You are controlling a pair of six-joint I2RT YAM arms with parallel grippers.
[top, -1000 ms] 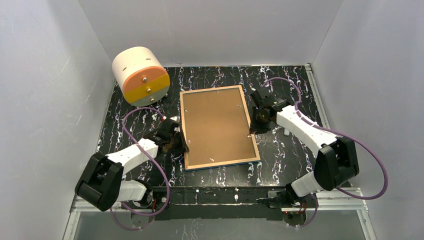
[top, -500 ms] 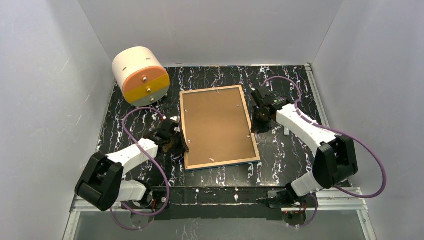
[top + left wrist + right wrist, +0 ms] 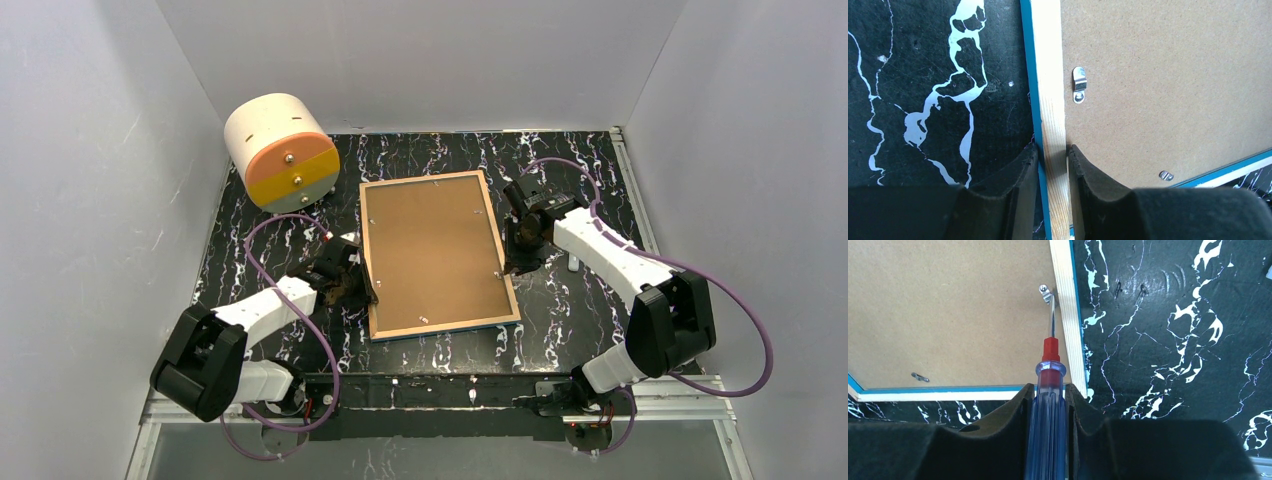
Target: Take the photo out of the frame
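The left gripper [image 3: 1053, 151] is closed to a narrow gap on the frame [image 3: 1050, 75], one finger outside the blue rim and one on the brown backing board [image 3: 435, 250], pinching the left wooden edge. The right gripper [image 3: 1048, 390] clamps a screwdriver [image 3: 1048, 410] with a clear blue handle and red collar. Its shaft points away from the wrist, its tip meeting a small metal clip [image 3: 1046, 292] by the right wooden edge. The frame lies flat and face down in the middle of the black marbled table [image 3: 570, 300], so the photo is hidden. In the far left corner a cream drum [image 3: 275, 140] lies on its side.
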